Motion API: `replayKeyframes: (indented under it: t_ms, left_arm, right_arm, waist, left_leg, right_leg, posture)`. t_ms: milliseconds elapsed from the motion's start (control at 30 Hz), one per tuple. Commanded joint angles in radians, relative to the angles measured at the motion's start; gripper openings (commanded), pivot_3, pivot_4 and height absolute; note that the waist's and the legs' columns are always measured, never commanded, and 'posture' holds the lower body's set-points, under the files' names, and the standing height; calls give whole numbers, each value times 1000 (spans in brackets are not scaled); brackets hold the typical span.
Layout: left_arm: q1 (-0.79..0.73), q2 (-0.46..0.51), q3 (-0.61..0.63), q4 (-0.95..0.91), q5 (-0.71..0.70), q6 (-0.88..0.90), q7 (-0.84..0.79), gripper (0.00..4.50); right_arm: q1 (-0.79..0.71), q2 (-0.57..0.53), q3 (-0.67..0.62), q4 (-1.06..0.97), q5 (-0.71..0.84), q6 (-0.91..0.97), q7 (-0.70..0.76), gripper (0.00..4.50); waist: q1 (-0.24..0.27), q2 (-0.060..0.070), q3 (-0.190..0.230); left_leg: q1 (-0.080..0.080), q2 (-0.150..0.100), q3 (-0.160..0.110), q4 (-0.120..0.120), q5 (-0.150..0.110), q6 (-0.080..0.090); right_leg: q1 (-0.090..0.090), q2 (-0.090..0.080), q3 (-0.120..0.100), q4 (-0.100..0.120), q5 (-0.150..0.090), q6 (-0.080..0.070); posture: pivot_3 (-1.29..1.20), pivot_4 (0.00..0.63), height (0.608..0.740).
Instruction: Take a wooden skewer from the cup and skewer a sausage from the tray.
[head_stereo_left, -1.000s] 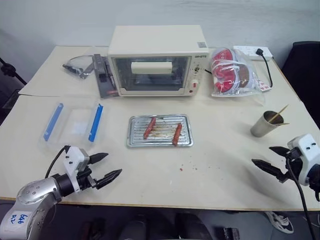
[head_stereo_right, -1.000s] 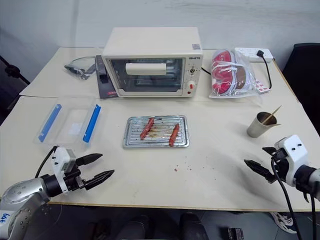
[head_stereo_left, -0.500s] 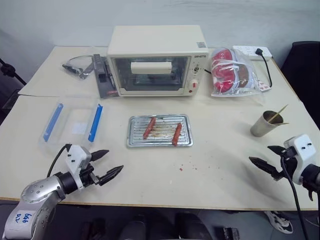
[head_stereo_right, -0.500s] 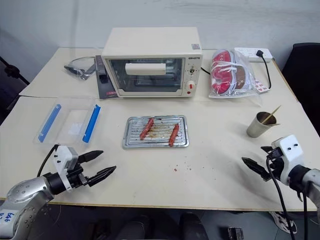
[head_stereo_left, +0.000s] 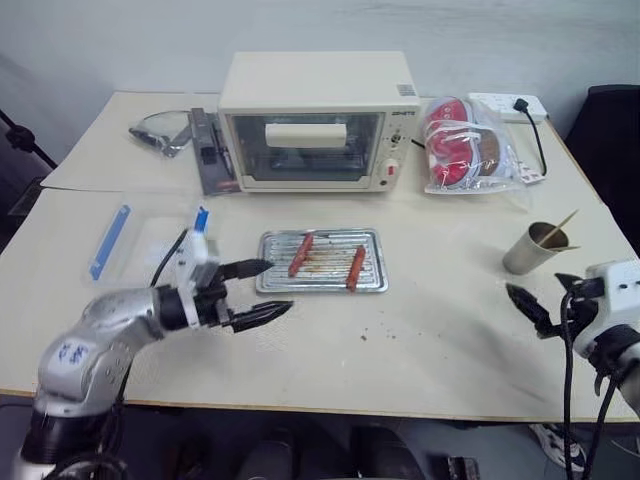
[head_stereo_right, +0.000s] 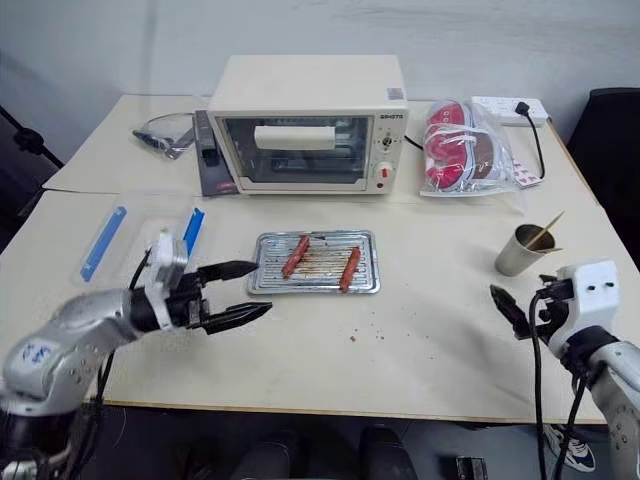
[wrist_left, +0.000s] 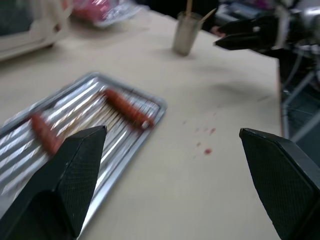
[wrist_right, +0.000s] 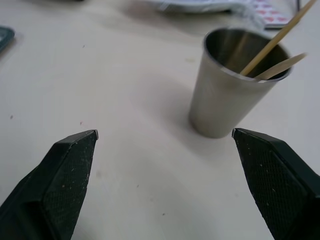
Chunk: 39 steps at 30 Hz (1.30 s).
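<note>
Head view: shallow silvery ribbed metal tray (head_stereo_left: 322, 262) mid-surface holds two slim reddish-brown sausages (head_stereo_left: 300, 254); left gripper (head_stereo_left: 258, 292), jaws apart, just left of tray.
Left wrist: tray below spread jaws.
Right wrist: right gripper (wrist_right: 165, 150), jaws apart and empty, faces grey tapered cup (wrist_right: 230, 85) holding thin pale wooden skewers (wrist_right: 272, 44), right of tray.

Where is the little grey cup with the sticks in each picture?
Left eye view: the small grey-beige tapered cup stands at the table's right side, just beyond the right gripper.
Right eye view: same spot.
Left wrist view: far across the table, past the silvery metal tray.
Right wrist view: close ahead.
Shared landmark: the pale wooden skewers leaning out of it.
</note>
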Motion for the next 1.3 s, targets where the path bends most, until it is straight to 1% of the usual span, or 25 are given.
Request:
replayKeyframes:
  t_ms: [33, 133, 233, 300, 433, 533, 600, 667, 833, 867, 900, 1033, 1100, 1133, 1300]
  left_arm:
    - [-159, 13, -35, 42, -80, 54, -90, 4494]
    - [-316, -17, -87, 127, -59, 50, -126, 4494]
    - [-390, -39, -118, 180, -45, 42, -158, 4494]
    - [-443, -71, -169, 215, -5, 2, -190, 4494]
    - [-474, -109, -247, 254, 95, -90, -223, 4494]
    - [-478, -135, -257, 268, 111, -109, -225, 4494]
    - [-478, -151, -261, 266, 118, -113, -219, 4500]
    - [-476, -160, -261, 262, 122, -115, -216, 4500]
    - [-470, -170, -248, 254, 123, -108, -212, 4500]
    - [-469, -170, -248, 252, 122, -107, -211, 4500]
    - [-467, -170, -248, 250, 122, -107, -211, 4500]
    - [-463, -172, -251, 248, 126, -111, -213, 4500]
    - [-465, -174, -253, 253, 130, -116, -213, 4500]
    - [-466, -175, -253, 256, 132, -119, -215, 4500]
    - [-469, -181, -253, 263, 136, -125, -220, 4500]
  right_arm:
    - [-58, 27, -84, -35, 49, 18, -87, 4500]
    - [-118, 48, -89, -14, 83, 25, -121, 4500]
    - [-152, 57, -83, 2, 96, 23, -142, 4500]
    - [-195, 80, -75, 47, 108, -3, -152, 4500]
    - [-248, 97, -28, 124, 83, -46, -158, 4500]
    - [-272, 101, 1, 163, 70, -75, -153, 4500]
    - [-285, 101, 20, 193, 58, -94, -153, 4205]
    - [-292, 102, 28, 212, 54, -108, -153, 3787]
    - [-295, 103, 38, 235, 53, -136, -152, 2588]
    - [-295, 101, 40, 241, 50, -139, -155, 2246]
    - [-294, 101, 42, 245, 48, -143, -159, 2121]
    - [-292, 102, 49, 256, 46, -158, -160, 2121]
    - [-296, 107, 45, 262, 48, -171, -166, 1802]
    - [-298, 107, 45, 265, 47, -176, -167, 1711]
    - [-308, 95, 56, 278, 39, -193, -167, 369]
  waist:
    - [-3, 0, 0]
    - [-8, 0, 0]
    - [-11, 0, 0]
    - [-17, 0, 0]
    - [-21, 0, 0]
    - [-23, 0, 0]
    - [-24, 0, 0]
    - [-23, 0, 0]
    - [-22, 0, 0]
    - [-21, 0, 0]
    - [-21, 0, 0]
    - [-22, 0, 0]
    - [-22, 0, 0]
    - [-22, 0, 0]
    - [-22, 0, 0]
  left_leg:
    - [0, 0, 0, 0, 0, 0]
    - [0, 0, 0, 2, 0, 0]
    - [-1, 0, 0, 2, 0, 0]
    - [-1, 0, 0, 2, 0, 0]
    - [-2, 0, 0, 3, 0, 0]
    - [-2, 0, 1, 2, 0, 0]
    - [-2, 0, 1, 3, 0, 0]
    - [-2, 0, 1, 3, 0, 0]
    - [-2, 0, 1, 3, 0, 0]
    - [-2, 0, 1, 3, 0, 0]
    - [-2, 0, 1, 3, 0, 0]
    - [-2, 0, 1, 3, 0, 0]
    - [-2, 0, 1, 3, 0, 0]
    - [-2, 0, 1, 3, 0, 0]
    - [-2, 0, 1, 3, 0, 0]
  right_leg:
    - [0, 0, 0, 1, 0, 0]
    - [-1, 1, 0, 2, 0, 0]
    - [-1, 1, 0, 3, 0, 0]
    - [-1, 1, 0, 5, 0, 0]
    - [-1, 1, 0, 5, 0, 0]
    - [-2, 1, 1, 5, 0, 0]
    - [-2, 1, 1, 5, 0, 0]
    - [-2, 1, 1, 5, 0, 0]
    - [-2, 1, 1, 5, 0, 0]
    - [-2, 1, 1, 5, 0, 0]
    - [-2, 1, 1, 5, 0, 0]
    - [-2, 1, 1, 5, 0, 0]
    - [-2, 1, 1, 5, 0, 0]
    - [-2, 1, 1, 5, 0, 0]
    - [-2, 1, 1, 5, 0, 0]
  posture:
    - [0, 150, 740]
    - [0, 150, 740]
    - [0, 150, 740]
    - [0, 150, 740]
    - [0, 150, 740]
    - [0, 150, 740]
    - [0, 150, 740]
    - [0, 150, 740]
    - [0, 150, 740]
    - [0, 150, 740]
    - [0, 150, 740]
    - [0, 150, 740]
    - [0, 150, 740]
    - [0, 150, 740]
    - [0, 150, 740]
